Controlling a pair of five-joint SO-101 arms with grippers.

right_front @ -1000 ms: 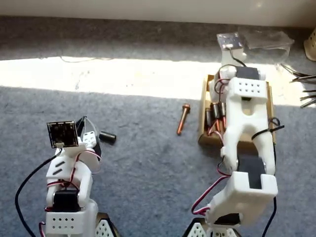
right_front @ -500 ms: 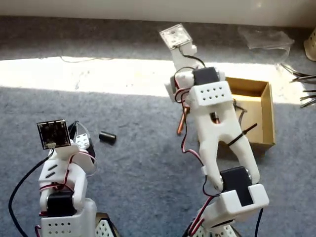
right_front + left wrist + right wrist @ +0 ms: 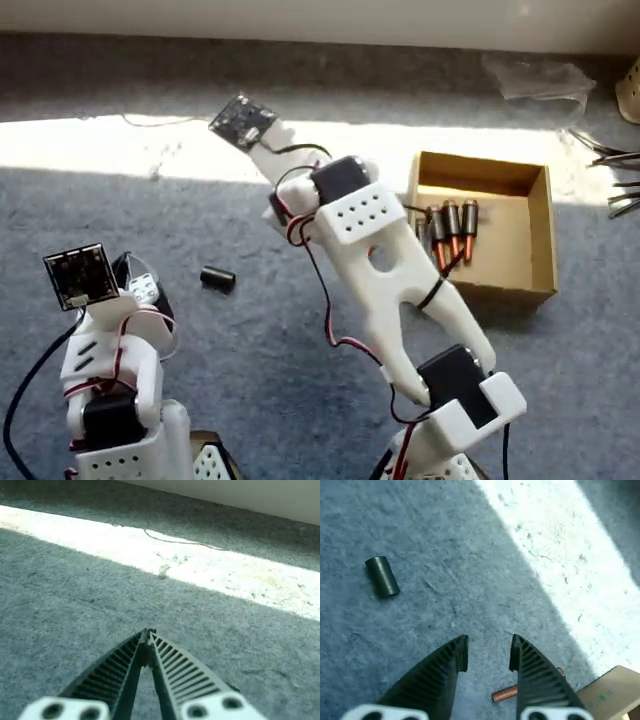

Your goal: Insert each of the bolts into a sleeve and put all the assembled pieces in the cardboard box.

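A black sleeve [image 3: 217, 279] [image 3: 382, 576] lies on its side on the grey carpet. My right gripper [image 3: 488, 645] hangs open and empty above the carpet, between the sleeve and the cardboard box [image 3: 535, 235]. A copper bolt [image 3: 506, 694] lies just behind one right finger, partly hidden by it. In the high view the right arm [image 3: 385, 260] covers the bolt. Several assembled pieces [image 3: 452, 227] lie in the box. My left gripper [image 3: 148, 633] is shut on nothing and sits low over bare carpet, left of the sleeve.
A sunlit strip [image 3: 130, 150] crosses the carpet behind the arms. A clear plastic bag [image 3: 530, 75] and some metal tools [image 3: 620, 180] lie at the far right. A corner of the box [image 3: 615, 690] shows near the right gripper.
The right arm has swung left from over the box to above the carpet near the bolt, uncovering the pieces in the box. The left arm has drawn back to the left.
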